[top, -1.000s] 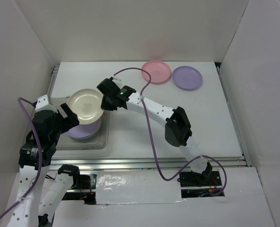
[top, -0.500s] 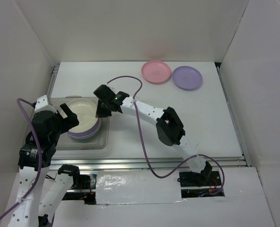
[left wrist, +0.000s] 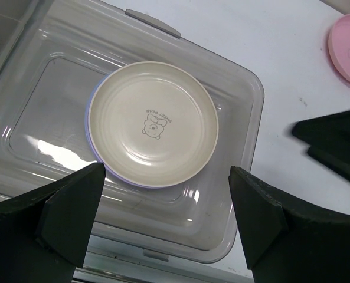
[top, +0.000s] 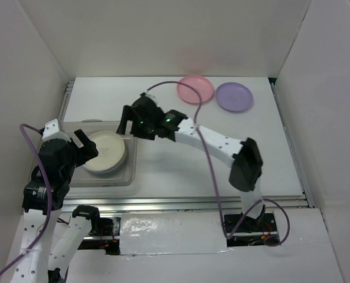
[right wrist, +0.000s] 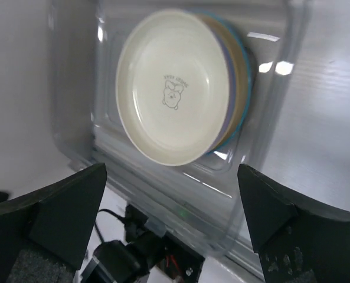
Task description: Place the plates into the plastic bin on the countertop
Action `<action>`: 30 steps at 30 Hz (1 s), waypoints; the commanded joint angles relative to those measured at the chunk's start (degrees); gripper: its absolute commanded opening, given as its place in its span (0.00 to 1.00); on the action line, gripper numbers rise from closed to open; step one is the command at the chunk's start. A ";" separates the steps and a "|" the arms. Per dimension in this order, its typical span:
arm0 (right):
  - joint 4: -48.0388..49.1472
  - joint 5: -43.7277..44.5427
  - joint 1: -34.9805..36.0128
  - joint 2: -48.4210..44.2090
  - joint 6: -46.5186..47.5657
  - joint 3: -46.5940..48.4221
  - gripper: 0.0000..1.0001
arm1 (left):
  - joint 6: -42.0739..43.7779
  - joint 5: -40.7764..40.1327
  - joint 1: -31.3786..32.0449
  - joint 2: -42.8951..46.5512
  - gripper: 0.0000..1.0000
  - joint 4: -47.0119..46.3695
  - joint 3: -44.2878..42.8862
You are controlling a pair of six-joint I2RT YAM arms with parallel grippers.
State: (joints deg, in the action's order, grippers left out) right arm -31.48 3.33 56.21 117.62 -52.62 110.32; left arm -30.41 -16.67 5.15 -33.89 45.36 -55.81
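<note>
High overhead view of the whole countertop (top: 269, 147); both wrist views close, down onto the shared plastic bin (left wrist: 51, 100).

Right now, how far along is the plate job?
Done: the cream plate tops a stack in the bin. In hand: nothing; the right hand and left hand are both open. Left: the pink plate and a purple plate, lying outside it.

The white countertop (top: 263, 153) carries 3 things directly: the clear plastic bin (top: 131, 171) at its near left, and a pink plate (top: 195, 89) just beside a purple plate (top: 234, 96) at the far edge.
</note>
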 commanded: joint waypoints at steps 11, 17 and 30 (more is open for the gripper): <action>1.95 8.28 -46.25 -23.50 6.30 -33.16 1.00 | -0.70 -0.47 -0.14 1.19 0.99 -2.21 0.70; 3.36 4.50 -59.88 -10.94 10.96 -25.79 1.00 | -0.09 0.76 -0.14 0.40 0.99 -2.56 0.88; 4.35 -5.27 -67.54 9.62 10.43 -6.03 1.00 | 0.44 2.08 -0.05 -0.57 0.99 -3.18 1.14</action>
State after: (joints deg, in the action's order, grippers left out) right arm -27.66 0.64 -11.14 124.33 -42.06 98.08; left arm -30.26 -15.25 5.15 -34.94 44.91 -54.94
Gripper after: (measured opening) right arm 0.997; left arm 0.993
